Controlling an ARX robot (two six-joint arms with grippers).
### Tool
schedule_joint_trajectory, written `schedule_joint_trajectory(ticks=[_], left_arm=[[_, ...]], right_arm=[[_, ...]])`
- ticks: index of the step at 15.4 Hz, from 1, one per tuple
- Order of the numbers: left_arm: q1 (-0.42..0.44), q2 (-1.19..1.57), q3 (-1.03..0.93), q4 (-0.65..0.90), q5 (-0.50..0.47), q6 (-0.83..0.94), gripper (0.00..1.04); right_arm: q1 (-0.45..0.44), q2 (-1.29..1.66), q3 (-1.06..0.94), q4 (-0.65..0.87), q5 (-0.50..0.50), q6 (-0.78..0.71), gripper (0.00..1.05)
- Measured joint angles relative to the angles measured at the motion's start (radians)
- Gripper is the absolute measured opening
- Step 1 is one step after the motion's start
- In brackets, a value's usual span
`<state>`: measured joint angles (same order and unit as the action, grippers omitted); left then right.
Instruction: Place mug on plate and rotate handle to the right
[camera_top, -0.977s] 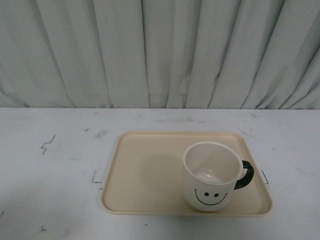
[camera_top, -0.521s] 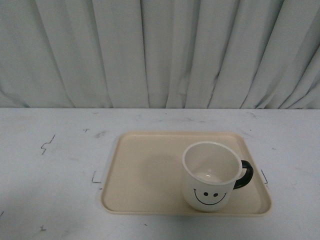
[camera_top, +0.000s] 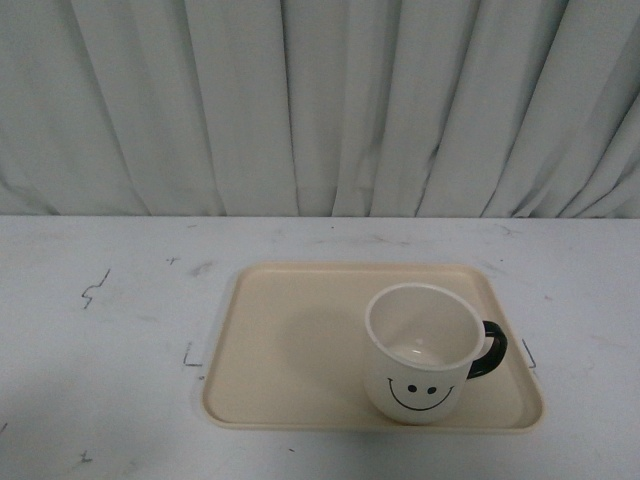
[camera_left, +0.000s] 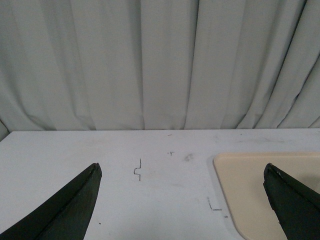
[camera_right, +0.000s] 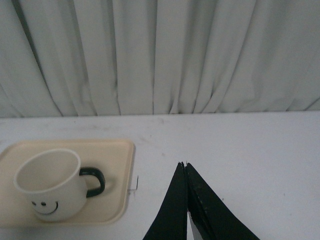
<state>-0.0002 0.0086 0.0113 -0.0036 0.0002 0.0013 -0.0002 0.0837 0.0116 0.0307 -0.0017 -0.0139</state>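
The cream-white mug (camera_top: 420, 350) stands upright on the beige plate (camera_top: 290, 340), in its front right part, smiley face toward the camera. Its black handle (camera_top: 488, 350) points right. The right wrist view shows the same mug (camera_right: 50, 184) with its handle (camera_right: 94, 181) on the plate (camera_right: 117, 150); my right gripper (camera_right: 184, 164) is shut and empty, well off to the side of the plate over bare table. My left gripper (camera_left: 182, 172) is open and empty, one finger over the plate's (camera_left: 240, 185) corner. Neither gripper appears in the front view.
A white table (camera_top: 100, 400) with small black marks (camera_top: 95, 288) carries the plate. A pleated grey curtain (camera_top: 320, 100) closes off the back.
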Motion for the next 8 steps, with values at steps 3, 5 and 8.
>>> schedule_joint_trajectory(ticks=[3, 5, 8], left_arm=[[0.000, 0.000, 0.000, 0.001, -0.001, 0.000, 0.98], [0.000, 0.000, 0.000, 0.000, 0.000, 0.000, 0.98], [0.000, 0.000, 0.000, 0.000, 0.000, 0.000, 0.98]], right_arm=[[0.000, -0.078, 0.000, -0.040, 0.002, 0.000, 0.02], [0.000, -0.079, 0.000, -0.034, 0.002, 0.001, 0.02], [0.000, -0.079, 0.000, -0.035, 0.002, 0.000, 0.22]])
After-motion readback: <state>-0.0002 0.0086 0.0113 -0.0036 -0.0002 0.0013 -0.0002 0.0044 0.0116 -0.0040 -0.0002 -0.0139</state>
